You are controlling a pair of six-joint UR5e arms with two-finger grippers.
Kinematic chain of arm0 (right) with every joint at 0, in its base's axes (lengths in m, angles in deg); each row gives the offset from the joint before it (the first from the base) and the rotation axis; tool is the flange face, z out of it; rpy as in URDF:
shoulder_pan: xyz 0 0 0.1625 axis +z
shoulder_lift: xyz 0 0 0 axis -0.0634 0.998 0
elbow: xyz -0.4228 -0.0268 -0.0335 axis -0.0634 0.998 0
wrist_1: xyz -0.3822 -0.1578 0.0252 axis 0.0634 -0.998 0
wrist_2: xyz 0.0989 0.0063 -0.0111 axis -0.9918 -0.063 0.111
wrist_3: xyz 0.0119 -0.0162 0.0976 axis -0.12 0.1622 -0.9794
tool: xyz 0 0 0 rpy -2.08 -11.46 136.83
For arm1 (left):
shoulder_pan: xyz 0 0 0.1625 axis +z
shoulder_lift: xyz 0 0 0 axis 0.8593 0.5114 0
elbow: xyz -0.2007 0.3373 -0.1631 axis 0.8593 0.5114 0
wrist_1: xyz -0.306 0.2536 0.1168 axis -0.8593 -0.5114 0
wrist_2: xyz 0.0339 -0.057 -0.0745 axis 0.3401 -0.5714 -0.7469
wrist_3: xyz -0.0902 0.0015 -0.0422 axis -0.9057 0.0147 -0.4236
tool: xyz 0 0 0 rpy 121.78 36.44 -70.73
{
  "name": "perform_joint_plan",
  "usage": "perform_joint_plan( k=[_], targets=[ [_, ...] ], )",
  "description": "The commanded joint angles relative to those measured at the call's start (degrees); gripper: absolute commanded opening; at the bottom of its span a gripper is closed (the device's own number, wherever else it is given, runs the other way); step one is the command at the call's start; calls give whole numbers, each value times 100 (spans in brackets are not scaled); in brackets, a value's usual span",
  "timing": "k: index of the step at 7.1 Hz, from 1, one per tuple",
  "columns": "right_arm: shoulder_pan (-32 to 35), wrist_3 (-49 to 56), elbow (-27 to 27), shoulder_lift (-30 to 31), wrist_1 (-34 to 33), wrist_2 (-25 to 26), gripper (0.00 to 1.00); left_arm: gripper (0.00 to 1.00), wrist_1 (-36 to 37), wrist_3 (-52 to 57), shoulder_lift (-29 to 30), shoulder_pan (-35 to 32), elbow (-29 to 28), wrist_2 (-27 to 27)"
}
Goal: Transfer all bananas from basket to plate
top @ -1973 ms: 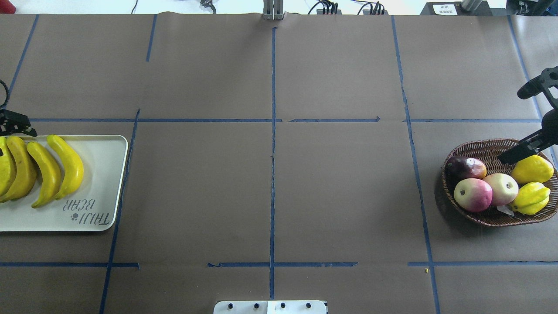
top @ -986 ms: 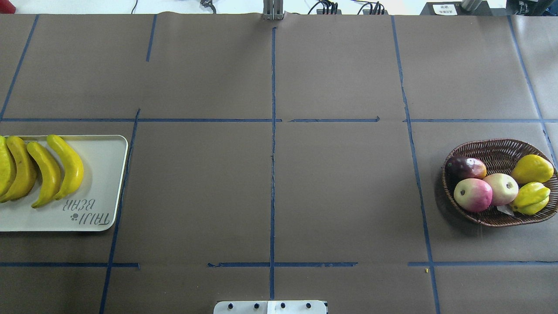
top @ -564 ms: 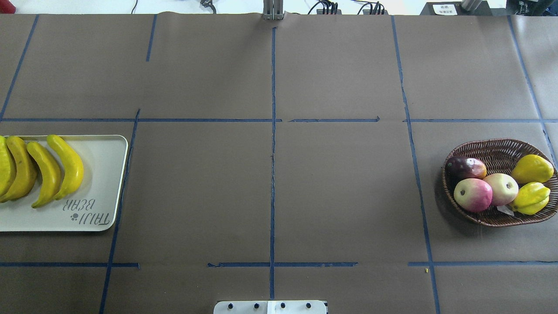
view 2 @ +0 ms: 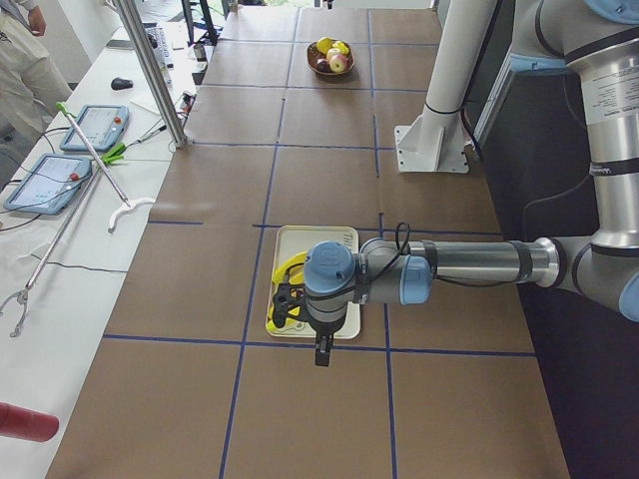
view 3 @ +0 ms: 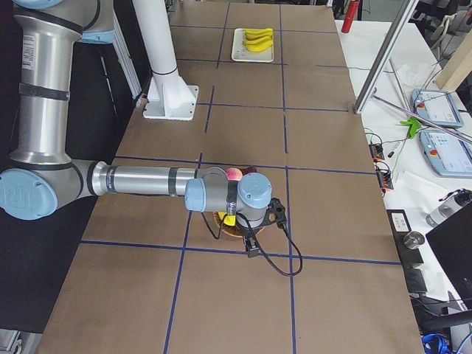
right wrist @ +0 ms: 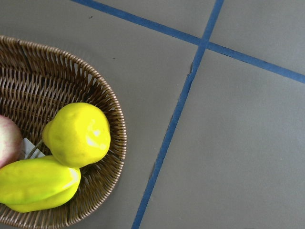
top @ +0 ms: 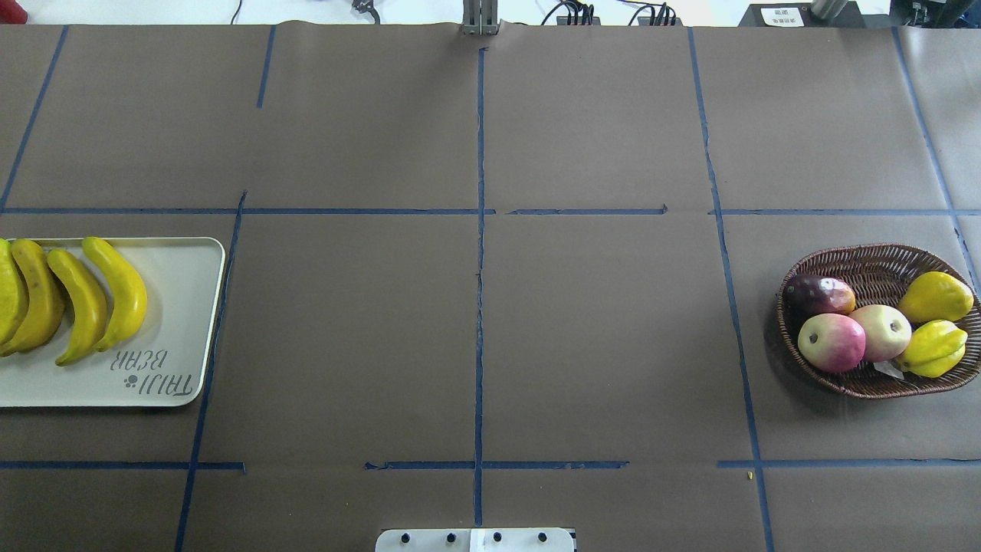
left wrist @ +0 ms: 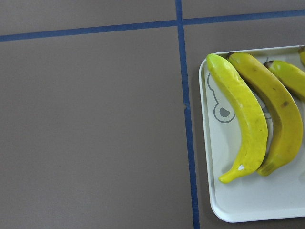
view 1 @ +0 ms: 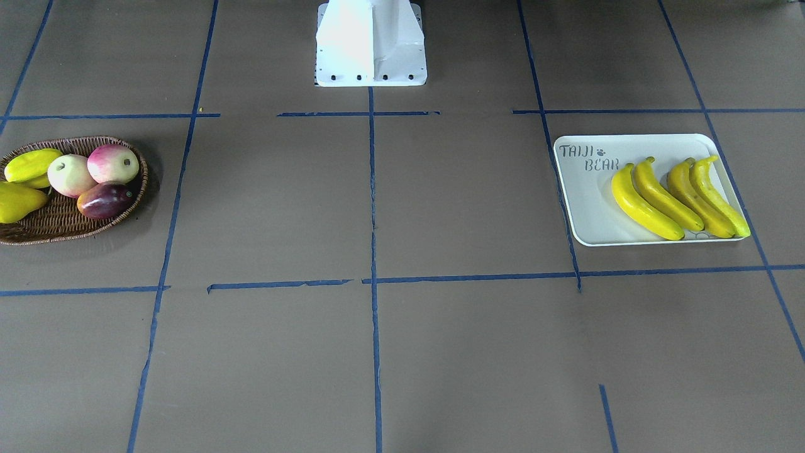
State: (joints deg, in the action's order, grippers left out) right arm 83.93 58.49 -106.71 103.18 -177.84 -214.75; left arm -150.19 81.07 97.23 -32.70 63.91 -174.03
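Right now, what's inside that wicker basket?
The basket holds two yellow fruits, two pink-and-cream fruits and one dark purple fruit. Anything beneath them is hidden.

a dark purple fruit (top: 818,294), two pink-and-cream apples (top: 831,343), a yellow pear-shaped fruit (top: 935,297) and a yellow-green ridged fruit (top: 931,349) cluster together; blue tape lines (top: 479,307) cross the brown table paper (top: 345,330).

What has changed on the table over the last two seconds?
Both arms withdrew outward: the left gripper, then beside the plate's far corner, and the right gripper, then over the basket, have left the overhead view. Nothing was visibly gripped or released. The four bananas on the plate and the other fruit in the basket lie as before.
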Motion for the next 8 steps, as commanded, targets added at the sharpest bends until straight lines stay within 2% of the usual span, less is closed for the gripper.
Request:
perform_joint_plan(
  k=[1,4,8],
  targets=[
    [-2,-115,-11,31,9,4,99,100,-21,16,22,-8,-200,-28],
    [-2,-141,-20,66,80,197,99,100,-12,-2,84,9,-79,24],
    [-2,-186,-38,58,89,171,99,100,-12,16,4,53,-123,16]
  ],
)
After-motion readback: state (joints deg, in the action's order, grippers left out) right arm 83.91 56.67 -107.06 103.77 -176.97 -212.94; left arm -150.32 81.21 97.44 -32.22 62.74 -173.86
